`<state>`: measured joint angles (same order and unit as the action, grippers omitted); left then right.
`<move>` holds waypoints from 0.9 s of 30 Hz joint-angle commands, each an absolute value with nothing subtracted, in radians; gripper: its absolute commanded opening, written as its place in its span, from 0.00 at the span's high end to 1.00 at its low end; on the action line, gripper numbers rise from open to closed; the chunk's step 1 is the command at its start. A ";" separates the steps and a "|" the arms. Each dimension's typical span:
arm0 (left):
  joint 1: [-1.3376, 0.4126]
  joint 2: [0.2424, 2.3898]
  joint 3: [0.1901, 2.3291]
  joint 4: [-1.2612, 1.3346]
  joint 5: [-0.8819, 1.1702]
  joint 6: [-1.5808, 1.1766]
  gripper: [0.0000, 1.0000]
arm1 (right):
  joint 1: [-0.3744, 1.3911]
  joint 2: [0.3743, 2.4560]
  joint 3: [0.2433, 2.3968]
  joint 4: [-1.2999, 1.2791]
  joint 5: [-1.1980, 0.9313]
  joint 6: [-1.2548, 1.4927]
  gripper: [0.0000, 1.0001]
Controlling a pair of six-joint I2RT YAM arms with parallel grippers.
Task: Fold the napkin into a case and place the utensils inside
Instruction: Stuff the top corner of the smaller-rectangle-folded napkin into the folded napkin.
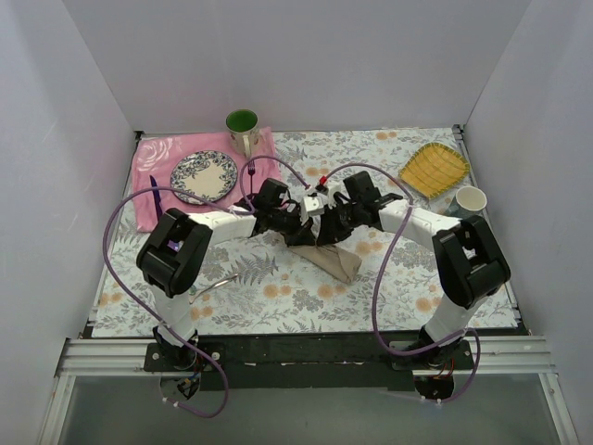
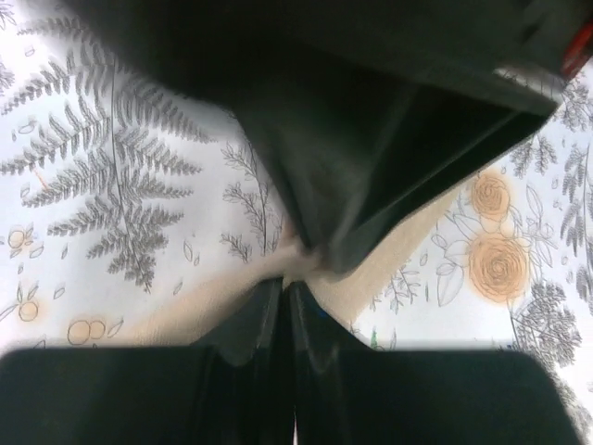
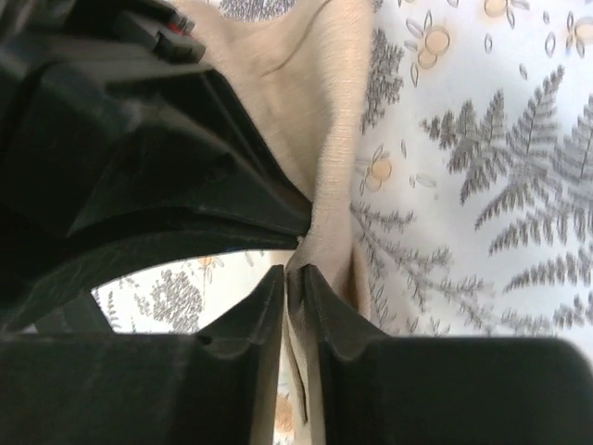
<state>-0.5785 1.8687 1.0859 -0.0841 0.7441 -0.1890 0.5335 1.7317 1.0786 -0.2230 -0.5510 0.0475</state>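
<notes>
Napkin (image 1: 340,262) sits at table centre, bunched between the 2 arms, with its loose end trailing toward the near right. Left gripper (image 2: 285,289) is pinched tight on a fold, and right gripper (image 3: 295,278) nips a thin edge of the cloth, jaws barely apart. Risks: the right hold looks shallow, so a pull apart may slip the cloth free and leave the fold crooked, and the 2 gripper heads crowd close enough to collide.

napkin (image 1: 341,261) at centre, plate (image 1: 204,176) on mat (image 1: 153,153) far left, basket (image 1: 434,170) far right
</notes>
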 commanded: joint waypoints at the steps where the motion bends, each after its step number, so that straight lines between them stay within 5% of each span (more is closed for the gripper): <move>1: -0.561 1.921 1.088 -0.202 0.670 -0.212 1.00 | 0.522 1.591 1.049 -0.212 -0.644 0.072 0.72; 8: -0.561 1.953 1.124 -0.238 0.669 -0.193 1.00 | 0.493 1.650 1.086 -0.196 -0.601 0.038 0.59; 27: -0.560 1.936 1.132 -0.248 0.684 -0.183 1.00 | 0.443 1.924 1.187 -0.158 -0.653 0.072 0.61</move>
<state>-0.5583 1.9381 1.1347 -0.1795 0.7246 -0.1986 0.4397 1.8893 1.1530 -0.2016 -0.6109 0.0551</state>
